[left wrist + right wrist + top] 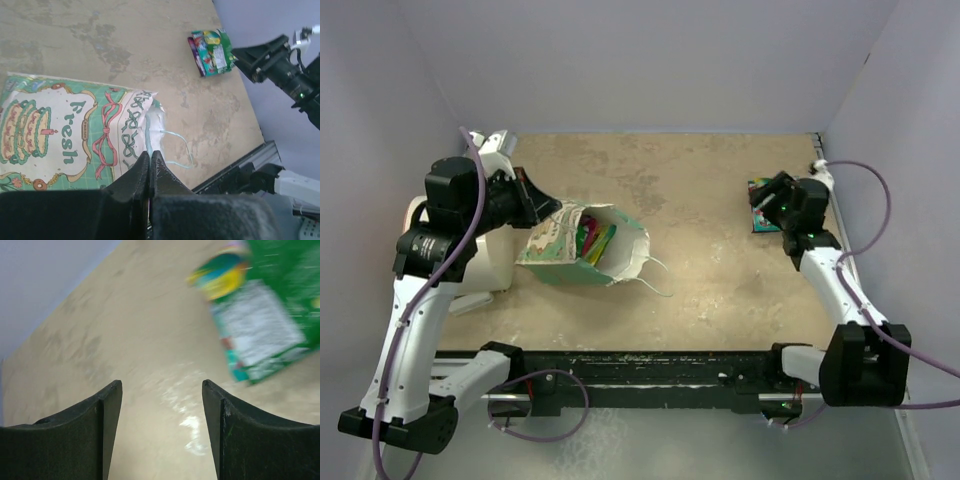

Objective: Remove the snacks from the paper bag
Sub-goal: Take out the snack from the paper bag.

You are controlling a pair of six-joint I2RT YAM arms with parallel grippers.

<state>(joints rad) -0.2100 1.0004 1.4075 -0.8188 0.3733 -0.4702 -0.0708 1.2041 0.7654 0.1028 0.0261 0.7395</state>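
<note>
The paper bag point(570, 255) lies on its side at the left, mouth open towards the right. Several packets point(597, 240), pink, green and yellow, show inside it. My left gripper point(545, 207) is shut on one of the bag's string handles; in the left wrist view its tips point(150, 156) pinch the mint string beside the cream printed front point(60, 135). A green-red packet point(214, 50) lies on a purple one point(192, 49) at the far right of the table. My right gripper point(767, 192) hovers open and empty over them point(758, 220). The green packet point(265, 325) shows blurred ahead of its tips point(162, 390).
A white cylinder point(492, 262) stands left of the bag, behind my left arm. The bag's other string handle trails onto the table. Walls close the back and both sides. A black rail point(640, 368) runs along the near edge.
</note>
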